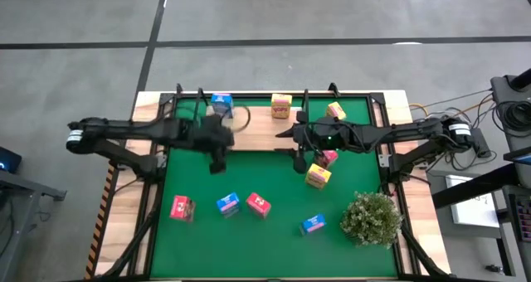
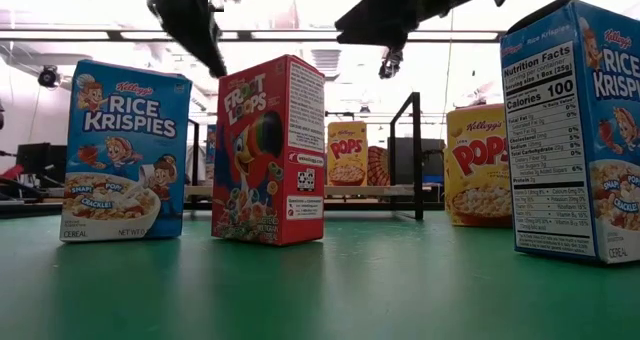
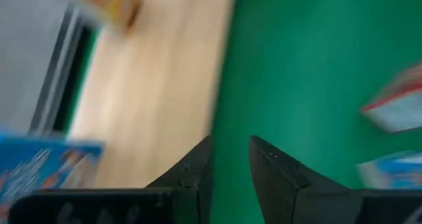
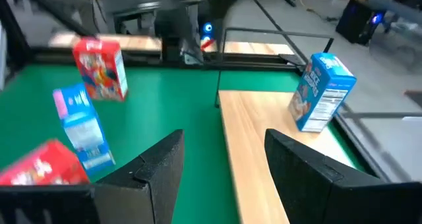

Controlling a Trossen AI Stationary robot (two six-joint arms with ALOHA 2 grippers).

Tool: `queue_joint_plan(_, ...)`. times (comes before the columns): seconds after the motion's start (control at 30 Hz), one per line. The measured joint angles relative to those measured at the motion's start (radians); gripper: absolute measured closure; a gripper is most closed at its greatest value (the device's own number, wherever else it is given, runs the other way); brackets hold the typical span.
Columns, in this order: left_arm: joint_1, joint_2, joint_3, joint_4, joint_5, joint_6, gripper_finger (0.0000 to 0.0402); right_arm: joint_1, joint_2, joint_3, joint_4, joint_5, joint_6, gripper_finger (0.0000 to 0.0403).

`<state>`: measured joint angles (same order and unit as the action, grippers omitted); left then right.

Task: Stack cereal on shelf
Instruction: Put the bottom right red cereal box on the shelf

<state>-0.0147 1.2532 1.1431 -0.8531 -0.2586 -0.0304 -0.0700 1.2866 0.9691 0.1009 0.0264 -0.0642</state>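
Grey concrete floor (image 1: pixel 332 17); ceiling strip lights (image 2: pixel 90 35) overhead.

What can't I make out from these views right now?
- Left gripper: left wrist view shows empty fingers close together; blurred.
- Box at the shelf's far end: left wrist view, motion blur, brand unreadable.
- Pink box: high view, partly under the right gripper.
- Blue box: low view, cut off by the right edge.

On the blue carton (image 2: pixel 125 152) at the left stands "Kellogg's Rice Krispies". The red carton (image 2: pixel 270 150) says "Froot Loops". Two yellow cartons (image 2: pixel 347 153) (image 2: pixel 478 165) farther back say "Pops". The near right blue carton (image 2: pixel 572 130) shows "Nutrition Facts, Calories 100".
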Motion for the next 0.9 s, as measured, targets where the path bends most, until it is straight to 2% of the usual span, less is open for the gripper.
queue_joint_plan(0.13, -0.174, -0.017, 0.000, 0.075, -0.001, -0.023, 0.0325, 0.010, 0.026, 0.054, -0.037, 0.000, 0.094, 0.0202)
queue_joint_plan(0.23, -0.293, -0.017, 0.000, 0.099, -0.001, -0.032, 0.0325, 0.031, 0.061, 0.130, -0.134, -0.002, 0.155, 0.0202)
queue_joint_plan(0.33, -0.398, -0.011, -0.001, 0.104, -0.020, -0.058, 0.0325, 0.064, 0.109, 0.235, -0.286, -0.007, 0.203, 0.0202)
queue_joint_plan(0.5, -0.550, 0.000, -0.001, 0.094, -0.133, -0.087, 0.0325, 0.137, 0.228, 0.451, -0.603, -0.007, 0.341, 0.0202)
queue_joint_plan(0.77, -0.673, 0.000, -0.022, 0.095, -0.306, -0.085, 0.0325, 0.237, 0.475, 0.840, -1.098, -0.009, 0.570, 0.0202)
queue_joint_plan(0.9, -0.679, -0.001, -0.048, 0.117, -0.332, -0.094, 0.0325, 0.266, 0.590, 1.000, -1.283, -0.006, 0.675, 0.0202)
